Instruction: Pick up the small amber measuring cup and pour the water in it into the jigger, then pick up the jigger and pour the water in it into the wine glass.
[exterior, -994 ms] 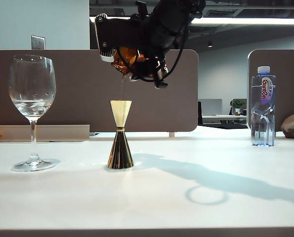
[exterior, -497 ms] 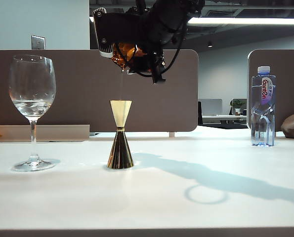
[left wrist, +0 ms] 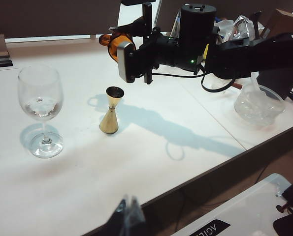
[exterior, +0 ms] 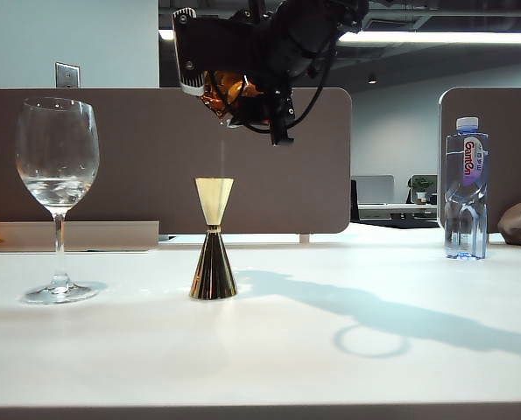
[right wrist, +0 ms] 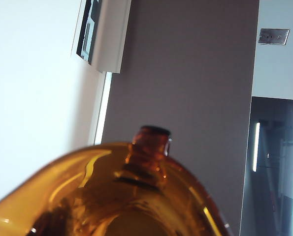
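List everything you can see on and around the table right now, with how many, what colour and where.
Wine glass: one, clear, a little water in it, left on the table.
Jigger: one, gold, upright at table centre.
Small amber measuring cup: one, amber, tipped in the air above the jigger.
Water bottle: one, clear with blue label, far right on the table.
Clear bowl: one, near the table's right edge.
Table: one, white.
Right gripper: black, holding the cup over the jigger.
Left gripper: raised, off the table's near edge; state unclear.
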`<state>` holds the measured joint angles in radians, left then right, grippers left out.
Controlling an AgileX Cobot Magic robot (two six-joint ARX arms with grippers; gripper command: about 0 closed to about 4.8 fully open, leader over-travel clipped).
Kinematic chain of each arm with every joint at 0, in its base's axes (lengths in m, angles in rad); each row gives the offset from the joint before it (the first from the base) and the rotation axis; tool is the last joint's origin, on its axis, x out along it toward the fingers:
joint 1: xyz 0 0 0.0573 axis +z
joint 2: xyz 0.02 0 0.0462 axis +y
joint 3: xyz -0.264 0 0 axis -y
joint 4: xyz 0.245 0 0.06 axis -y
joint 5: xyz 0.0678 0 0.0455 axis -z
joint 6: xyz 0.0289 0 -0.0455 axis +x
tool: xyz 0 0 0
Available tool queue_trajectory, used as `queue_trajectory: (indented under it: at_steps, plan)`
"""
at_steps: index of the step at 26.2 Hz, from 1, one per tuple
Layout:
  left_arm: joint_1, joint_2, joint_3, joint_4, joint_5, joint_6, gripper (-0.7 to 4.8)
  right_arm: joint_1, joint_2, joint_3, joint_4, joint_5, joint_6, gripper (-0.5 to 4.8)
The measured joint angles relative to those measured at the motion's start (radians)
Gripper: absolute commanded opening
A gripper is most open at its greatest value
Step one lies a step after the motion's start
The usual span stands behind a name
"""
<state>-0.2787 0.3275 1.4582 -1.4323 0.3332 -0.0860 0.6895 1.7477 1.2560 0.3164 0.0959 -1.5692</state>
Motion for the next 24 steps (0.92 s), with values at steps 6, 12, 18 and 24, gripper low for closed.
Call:
queue_trajectory:
  at_steps: [6, 12, 18, 24]
  plan:
    - [0.0, 0.0, 0.0, 0.0, 0.0, 0.0, -0.02, 0.0, 0.0, 0.0, 0.0, 0.004, 0.113, 0.41]
    - [0.0, 0.0, 0.0, 0.0, 0.0, 0.0, -0.02, -0.037, 0.0, -0.002, -0.102, 0.148, 0.866, 0.4]
    - [0.0, 0.0, 0.0, 0.0, 0.0, 0.0, -0.02, -0.076, -0.011, -0.214, -0.051, 0.126, 1.393, 0.4]
    - [0.0, 0.0, 0.0, 0.0, 0.0, 0.0, -0.02, -0.1, -0.011, -0.483, 0.367, 0.091, 1.756, 0.41]
